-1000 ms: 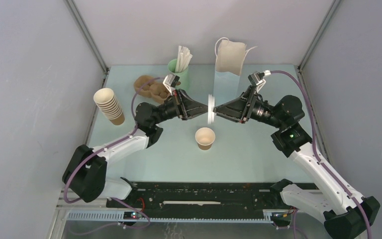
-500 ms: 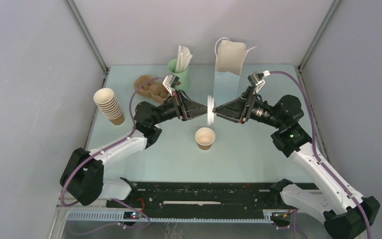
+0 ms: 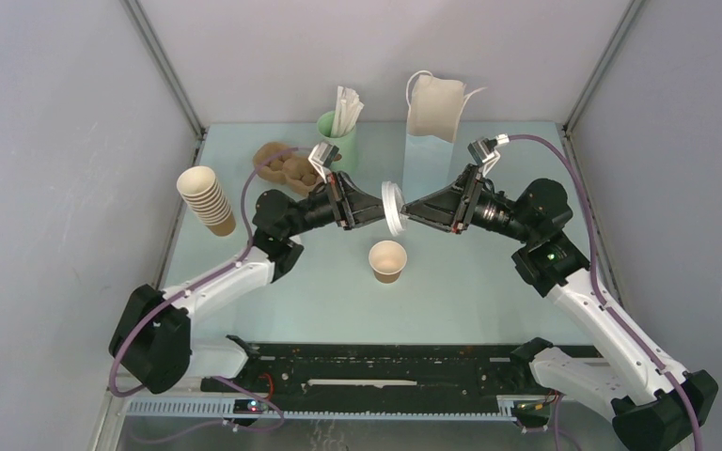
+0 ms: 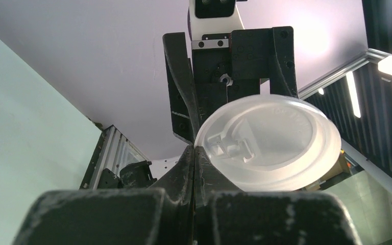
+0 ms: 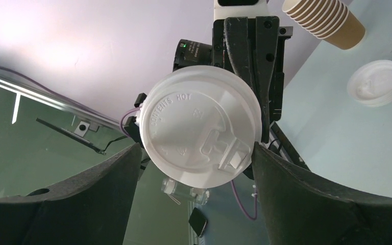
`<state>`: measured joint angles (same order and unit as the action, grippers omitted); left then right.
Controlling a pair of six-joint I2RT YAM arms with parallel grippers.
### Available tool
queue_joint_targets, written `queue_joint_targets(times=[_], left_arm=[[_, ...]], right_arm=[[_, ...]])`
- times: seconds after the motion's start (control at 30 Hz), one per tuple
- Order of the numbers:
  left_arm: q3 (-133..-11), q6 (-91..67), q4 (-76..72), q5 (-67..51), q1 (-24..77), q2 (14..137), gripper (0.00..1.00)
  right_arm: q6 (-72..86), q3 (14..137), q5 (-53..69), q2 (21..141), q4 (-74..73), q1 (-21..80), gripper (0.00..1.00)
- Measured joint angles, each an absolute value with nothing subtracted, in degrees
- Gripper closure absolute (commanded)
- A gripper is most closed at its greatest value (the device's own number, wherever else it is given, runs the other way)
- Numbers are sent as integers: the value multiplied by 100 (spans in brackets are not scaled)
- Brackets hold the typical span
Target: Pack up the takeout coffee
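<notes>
The pale green table (image 3: 470, 282) is carrying everything, and at its 12 o'clock edge the white paper bag (image 3: 434, 108) with cord handles is standing upright. Around 10 o'clock the tall stack of nested brown paper cups (image 3: 209, 200) is standing, with the brown moulded pulp cup carrier (image 3: 280, 162) and the mint-green cup of white sticks (image 3: 338, 127) sitting toward 11. The left claw (image 3: 383, 208) is reaching in from 9 o'clock, clenched on the rim of the round white plastic lid (image 3: 394, 208) and holding it on edge in the air above the table's middle. The right claw (image 3: 407, 209) is facing it from 3 o'clock, spread wide with a finger on either side of the lid; I cannot tell whether its pads are touching the rim. The small brown kraft paper cup (image 3: 387, 260) is standing open and lidless on the table at 6 o'clock of the lid, near it but apart. A second white lid (image 5: 377, 82) is lying flat on the table in the right wrist view. This is looking like a handover. The right claw is needing to close squarely across the lid's widest span, gently enough not to buckle the thin plastic, before the left is letting go. After that the lid is wanting to go level over the cup's mouth and be pressed evenly.
</notes>
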<state>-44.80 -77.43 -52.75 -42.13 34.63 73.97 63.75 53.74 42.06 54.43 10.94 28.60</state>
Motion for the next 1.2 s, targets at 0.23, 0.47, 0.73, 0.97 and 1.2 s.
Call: queue_joint_targets(times=[0.23, 0.47, 0.73, 0.97, 1.2], left_arm=[[-4482, -7601, -5094, -4200, 3465, 7341, 100], [-4488, -7354, -4678, -4165, 3472, 7210, 100], [-4491, -7041, -4187, -4136, 3472, 7057, 100], [-4491, -6827, -3782, -4086, 3472, 6982, 100], [-4504, -6560, -3223, -3844, 3476, 6740, 100]], right_arm=[[6335, 5374, 4209, 5441, 1092, 2860, 4], [6130, 5374, 4117, 5343, 864, 2860, 0], [5948, 5374, 4095, 5312, 740, 2862, 0], [5889, 5374, 4121, 5354, 727, 2869, 0], [5297, 5374, 3859, 5221, -34, 2794, 0]])
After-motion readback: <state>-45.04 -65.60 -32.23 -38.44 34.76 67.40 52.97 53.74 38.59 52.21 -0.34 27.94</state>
